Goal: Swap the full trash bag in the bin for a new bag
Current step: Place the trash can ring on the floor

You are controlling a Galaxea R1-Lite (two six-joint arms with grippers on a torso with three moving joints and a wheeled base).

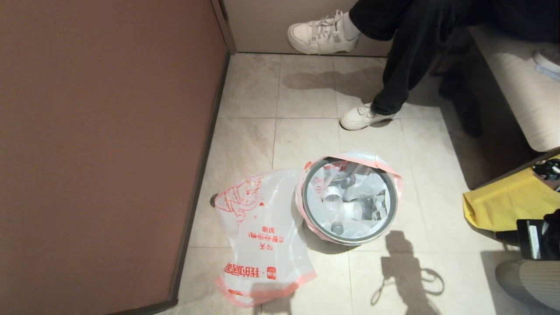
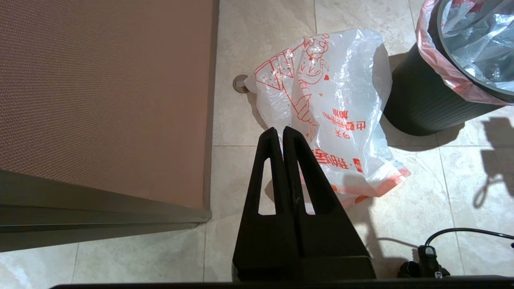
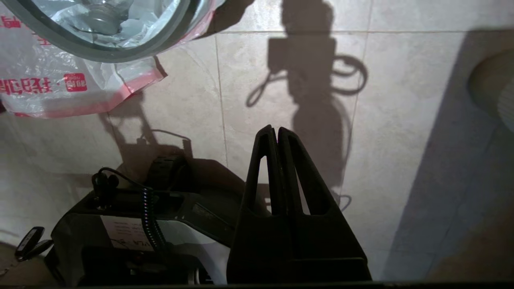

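Head view: full trash bag (image 1: pixel 350 199) sits inside bin (image 1: pixel 350 238), not lifted. New bag (image 1: pixel 258 232) flat on floor touching bin. Left gripper (image 2: pixel 283 132), right gripper (image 3: pixel 277 132) pinched closed, empty. Whole swap left.

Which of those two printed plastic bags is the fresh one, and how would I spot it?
Start at the brown wall on the left, then look to the round black bin on the tiled floor. The new bag lies on the tiles between them, beside the bin. Unlike the full bag lining the bin with bottles inside, it is limp, flat and shows a red cartoon figure.
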